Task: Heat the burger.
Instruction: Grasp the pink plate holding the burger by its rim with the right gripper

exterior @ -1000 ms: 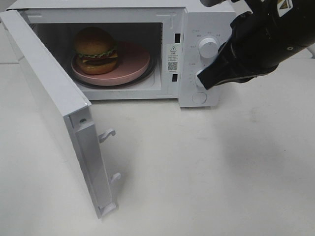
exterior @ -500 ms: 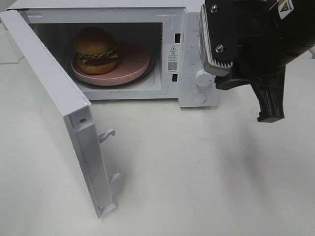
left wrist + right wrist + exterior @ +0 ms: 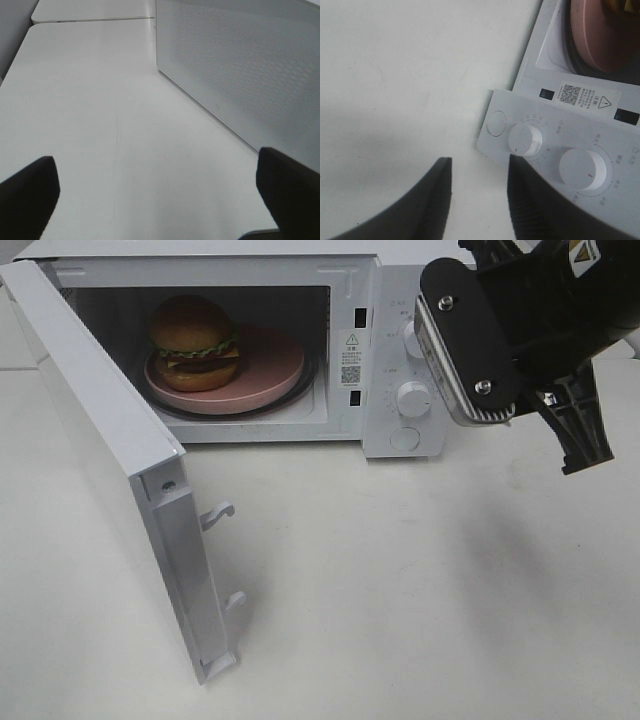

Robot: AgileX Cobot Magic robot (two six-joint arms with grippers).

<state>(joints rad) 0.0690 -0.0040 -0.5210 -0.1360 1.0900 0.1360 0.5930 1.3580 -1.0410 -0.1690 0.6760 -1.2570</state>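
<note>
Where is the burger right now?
In the high view it's at the upper left: the burger sits on the left side of the pink plate, inside the open microwave.

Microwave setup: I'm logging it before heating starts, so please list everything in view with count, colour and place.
burger: one, golden-brown bun with green lettuce, on the plate, toward its left
plate: one, pink, inside the microwave
microwave: one, white, at the back of the table
door: one, white, swung open on the left
knobs: two, white, on the control panel; the upper one is partly hidden by the right arm
button: one, white, round, below the knobs
table: one, white, under everything
left gripper: one, black, open, over the table
right gripper: one, black, open, in front of the control panel, holding nothing
</note>
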